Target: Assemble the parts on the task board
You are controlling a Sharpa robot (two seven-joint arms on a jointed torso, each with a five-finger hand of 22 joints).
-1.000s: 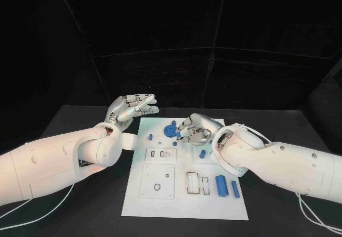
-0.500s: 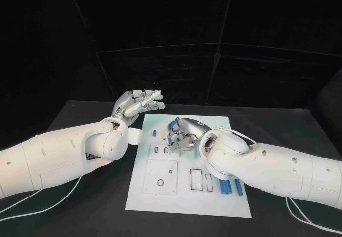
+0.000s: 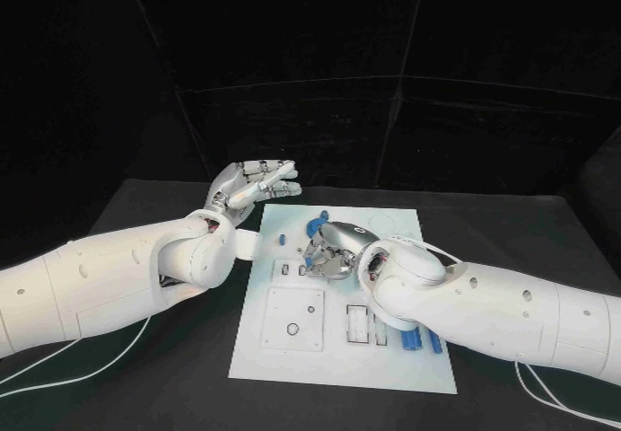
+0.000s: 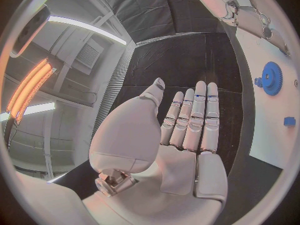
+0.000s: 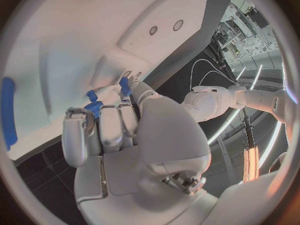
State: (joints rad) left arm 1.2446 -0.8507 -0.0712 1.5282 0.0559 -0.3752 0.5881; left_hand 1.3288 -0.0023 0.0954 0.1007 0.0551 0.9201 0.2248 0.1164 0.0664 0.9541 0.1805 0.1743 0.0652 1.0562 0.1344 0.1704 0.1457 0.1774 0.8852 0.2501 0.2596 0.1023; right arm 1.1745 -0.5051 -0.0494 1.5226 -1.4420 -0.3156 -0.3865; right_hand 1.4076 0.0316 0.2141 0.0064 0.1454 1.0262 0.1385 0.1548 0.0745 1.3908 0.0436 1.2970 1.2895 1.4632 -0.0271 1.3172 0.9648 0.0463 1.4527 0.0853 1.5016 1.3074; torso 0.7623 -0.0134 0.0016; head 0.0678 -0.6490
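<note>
white task board point(image 3: 339, 359) lies flat, small blue parts point(image 3: 409, 340) on it.

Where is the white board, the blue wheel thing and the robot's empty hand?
task board point(image 3: 339, 373): head view, bare near edge.
blue gear point(image 4: 272, 78): left wrist view, its face.
left hand point(image 3: 255, 186): head view, palm.

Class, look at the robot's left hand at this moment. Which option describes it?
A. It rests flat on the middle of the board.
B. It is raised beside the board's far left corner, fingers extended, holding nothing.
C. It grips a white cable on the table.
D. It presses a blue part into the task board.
B: the left hand is lifted off the task board, and the left wrist view shows its fingers straight and empty.
</note>
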